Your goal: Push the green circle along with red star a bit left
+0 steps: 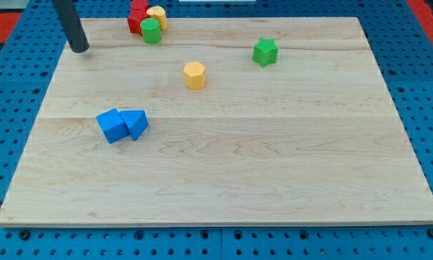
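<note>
The green circle [151,30] sits at the view's top, left of centre, touching the red star [136,22] on its left and behind it. A yellow round block [158,14] and another red block [138,6] are packed against them at the board's top edge. My tip [80,49] rests on the board at the view's upper left, well to the left of this cluster and slightly below it, touching no block.
A yellow hexagon [194,74] lies near the middle top. A green star [265,51] lies to the upper right. A blue cube [112,125] and a blue triangle [136,123] touch each other at the left. The wooden board [238,166] lies on a blue pegboard.
</note>
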Controlling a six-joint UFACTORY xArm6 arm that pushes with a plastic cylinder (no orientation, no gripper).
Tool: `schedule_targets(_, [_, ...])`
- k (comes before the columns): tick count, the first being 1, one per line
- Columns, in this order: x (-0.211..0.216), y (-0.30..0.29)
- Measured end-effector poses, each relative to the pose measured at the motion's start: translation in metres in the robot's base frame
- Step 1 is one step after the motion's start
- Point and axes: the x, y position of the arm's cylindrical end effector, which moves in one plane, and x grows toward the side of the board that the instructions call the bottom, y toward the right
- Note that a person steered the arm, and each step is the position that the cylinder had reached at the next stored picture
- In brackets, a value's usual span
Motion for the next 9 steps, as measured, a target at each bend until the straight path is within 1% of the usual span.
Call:
schedule_targets(1, [-0.004, 0.003])
schedule_targets(2, [-0.002, 0.050])
schedule_targets(3, [0.000, 0.113])
schedule_targets(4, [-0.002, 0.161])
schedule_targets(5, [-0.013, 0.194])
schedule_targets(6, [-0.062, 0.195])
schedule_targets(7, [-0.069, 0.174])
schedule_targets(8, [-0.051, 0.166])
schedule_targets(9, [-0.046, 0.166])
